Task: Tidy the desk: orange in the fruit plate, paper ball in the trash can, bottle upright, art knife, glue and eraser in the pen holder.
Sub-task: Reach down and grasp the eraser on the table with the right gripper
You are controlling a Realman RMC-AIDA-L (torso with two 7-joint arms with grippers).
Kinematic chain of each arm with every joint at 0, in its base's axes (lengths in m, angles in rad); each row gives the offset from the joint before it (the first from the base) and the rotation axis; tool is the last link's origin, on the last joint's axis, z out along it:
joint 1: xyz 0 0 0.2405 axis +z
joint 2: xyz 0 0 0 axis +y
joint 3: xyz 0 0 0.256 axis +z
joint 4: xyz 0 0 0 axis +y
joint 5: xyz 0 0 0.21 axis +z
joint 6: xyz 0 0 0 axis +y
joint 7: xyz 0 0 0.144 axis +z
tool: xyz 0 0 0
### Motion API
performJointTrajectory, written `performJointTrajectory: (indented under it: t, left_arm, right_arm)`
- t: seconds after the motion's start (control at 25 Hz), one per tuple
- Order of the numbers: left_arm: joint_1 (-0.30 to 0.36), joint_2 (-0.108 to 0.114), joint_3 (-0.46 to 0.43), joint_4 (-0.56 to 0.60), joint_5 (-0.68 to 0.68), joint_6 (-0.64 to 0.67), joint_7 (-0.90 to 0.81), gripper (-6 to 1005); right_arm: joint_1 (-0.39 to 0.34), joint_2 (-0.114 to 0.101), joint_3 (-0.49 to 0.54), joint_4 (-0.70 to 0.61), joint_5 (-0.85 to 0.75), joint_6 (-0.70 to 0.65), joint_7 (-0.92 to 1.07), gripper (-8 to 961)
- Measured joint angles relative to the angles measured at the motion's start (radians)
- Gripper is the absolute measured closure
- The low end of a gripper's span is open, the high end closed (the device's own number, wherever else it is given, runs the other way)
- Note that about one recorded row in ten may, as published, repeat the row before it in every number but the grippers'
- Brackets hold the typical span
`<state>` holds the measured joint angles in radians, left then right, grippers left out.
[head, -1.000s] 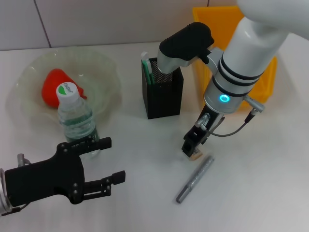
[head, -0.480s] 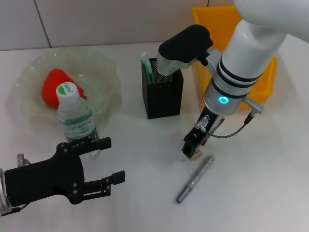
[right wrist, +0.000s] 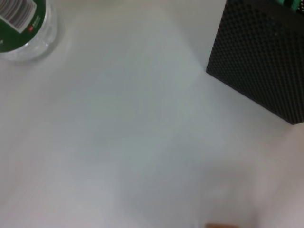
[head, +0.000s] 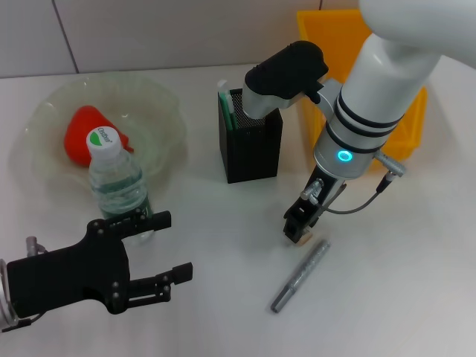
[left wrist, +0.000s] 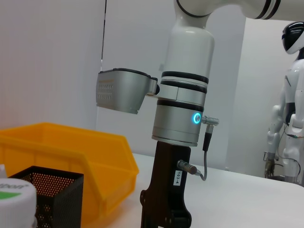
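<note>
The right gripper (head: 298, 232) pinches the eraser (head: 301, 240) on the counter (head: 387, 282), in front of the pen holder (head: 251, 145). The left gripper (head: 160, 253) (fingers spread) idles just before the upright bottle (head: 116, 181).

bare bench (head: 216, 223) lies open between the bottle (head: 117, 184) and the pen holder (head: 251, 145). the trash can (head: 401, 130) stands close behind the right arm (head: 372, 97), and a grey pen (head: 300, 275) lies just in front of it.

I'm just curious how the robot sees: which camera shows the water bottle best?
The head view: the bottle stands upright, whole, before the fruit plate. The right wrist view catches only its labelled side, the left wrist view just a sliver of cap.
</note>
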<state>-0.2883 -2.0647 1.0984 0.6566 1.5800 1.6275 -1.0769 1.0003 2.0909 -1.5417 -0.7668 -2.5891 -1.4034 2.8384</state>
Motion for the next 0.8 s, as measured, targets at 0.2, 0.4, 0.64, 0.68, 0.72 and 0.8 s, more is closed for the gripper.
performJointTrajectory:
  t: [0.2, 0.4, 0.64, 0.68, 0.72, 0.8]
  left_arm:
    - [0.0, 0.0, 0.0, 0.0, 0.0, 0.0, 0.0, 186]
    - [0.0, 0.0, 0.0, 0.0, 0.0, 0.0, 0.0, 186]
    - [0.0, 0.0, 0.0, 0.0, 0.0, 0.0, 0.0, 186]
    - [0.0, 0.0, 0.0, 0.0, 0.0, 0.001, 0.0, 186]
    - [0.0, 0.0, 0.0, 0.0, 0.0, 0.001, 0.0, 186]
    - [0.0, 0.0, 0.0, 0.0, 0.0, 0.001, 0.0, 186]
  right_arm:
    - [0.0, 0.0, -0.001, 0.002, 0.0, 0.0, -0.001, 579]
    - [0.0, 0.0, -0.001, 0.004, 0.0, -0.002, -0.005, 616]
    - [-0.006, -0.004, 0.008, -0.007, 0.023, -0.01, -0.014, 702]
    - [-0.007, -0.006, 0.009, -0.01, 0.03, -0.011, -0.016, 719]
    - [-0.009, -0.008, 0.011, -0.015, 0.038, -0.011, -0.016, 736]
    - [-0.01, -0.009, 0.012, -0.021, 0.038, -0.013, -0.016, 743]
